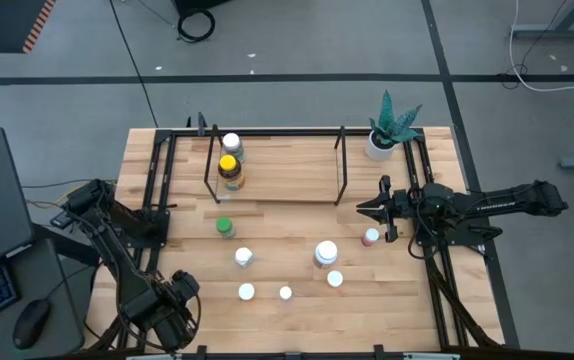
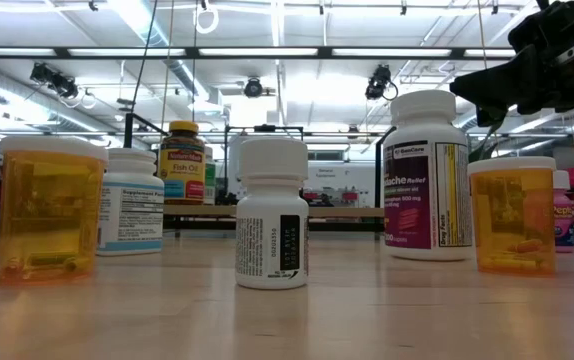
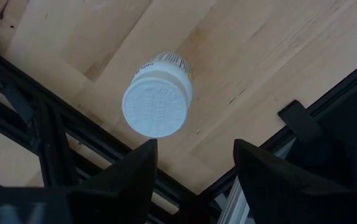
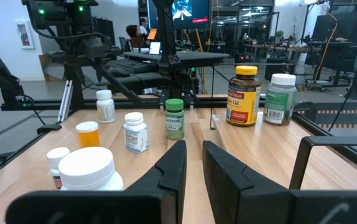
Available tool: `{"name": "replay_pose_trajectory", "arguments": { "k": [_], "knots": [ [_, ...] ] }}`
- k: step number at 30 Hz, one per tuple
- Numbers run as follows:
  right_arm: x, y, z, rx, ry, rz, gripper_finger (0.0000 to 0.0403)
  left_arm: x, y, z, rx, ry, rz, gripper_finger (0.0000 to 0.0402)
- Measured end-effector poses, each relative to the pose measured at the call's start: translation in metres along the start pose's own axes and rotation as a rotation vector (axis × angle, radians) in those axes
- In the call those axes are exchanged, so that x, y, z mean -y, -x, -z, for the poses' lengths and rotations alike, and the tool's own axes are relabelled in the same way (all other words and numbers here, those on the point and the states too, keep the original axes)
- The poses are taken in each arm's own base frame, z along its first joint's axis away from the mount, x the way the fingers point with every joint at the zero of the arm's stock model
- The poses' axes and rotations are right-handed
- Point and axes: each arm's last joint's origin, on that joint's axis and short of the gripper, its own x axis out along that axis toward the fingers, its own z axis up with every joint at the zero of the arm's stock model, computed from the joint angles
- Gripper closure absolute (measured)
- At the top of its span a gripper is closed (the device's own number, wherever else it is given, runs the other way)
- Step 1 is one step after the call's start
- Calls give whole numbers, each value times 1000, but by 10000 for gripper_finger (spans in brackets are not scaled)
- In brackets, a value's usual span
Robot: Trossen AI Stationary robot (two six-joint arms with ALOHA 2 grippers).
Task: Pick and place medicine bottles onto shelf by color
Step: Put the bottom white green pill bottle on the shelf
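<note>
Pink bottle [image 1: 370, 237] stands just beside my released right tool [image 1: 375, 208], right of the shelf [image 1: 277, 180], and a careless swing could topple it across the counter [image 1: 287, 320].

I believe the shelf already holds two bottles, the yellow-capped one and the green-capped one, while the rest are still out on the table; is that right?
Not quite. The shelf does hold two bottles, but they are the yellow-capped bottle and a white-capped bottle. The green-capped bottle is out on the table in front of the shelf, among the rest. The high view shows this.
</note>
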Motion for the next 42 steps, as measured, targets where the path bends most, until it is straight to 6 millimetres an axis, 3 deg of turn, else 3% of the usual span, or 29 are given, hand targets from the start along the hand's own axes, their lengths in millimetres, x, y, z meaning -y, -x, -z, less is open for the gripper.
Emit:
{"name": "replay_pose_trajectory", "arguments": {
  "k": [42],
  "knots": [
    [0,0,0,0,0,0,341,0,0,0,-1,0,2,180]
  ]
}}
